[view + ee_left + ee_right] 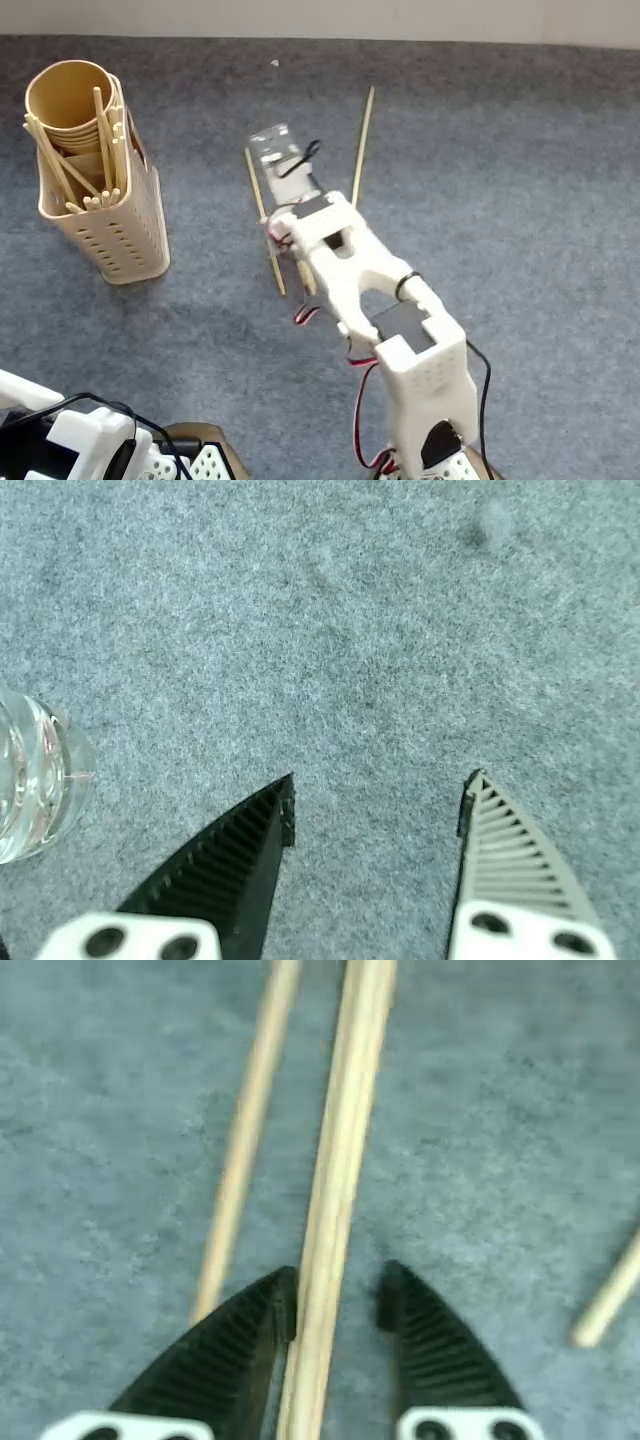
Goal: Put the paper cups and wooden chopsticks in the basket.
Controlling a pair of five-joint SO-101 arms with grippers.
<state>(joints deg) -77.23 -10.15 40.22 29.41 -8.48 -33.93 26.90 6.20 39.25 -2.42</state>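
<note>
Right gripper (340,1275) narrowly parted, low over the grey table (520,150), astride two wooden chopsticks (340,1140) running side by side lengthwise between the fingers. Touching one finger, a sliver of gap to the other, so not clamped. Just beside, apart and nearly parallel, a third chopstick (245,1140); farther off on the other side, the end of a fourth chopstick (605,1305). All four flat near the middle of the table, well away from every edge. Broad stretches of grey surface toward the right edge and the far edge. Basket (120,240) upright near the far left corner, well apart from the right gripper, holding stacked paper cups (65,90) and a bundle of upright chopsticks (100,125). Left gripper (381,777) spread wide above the grey surface, by the near left corner.
</note>
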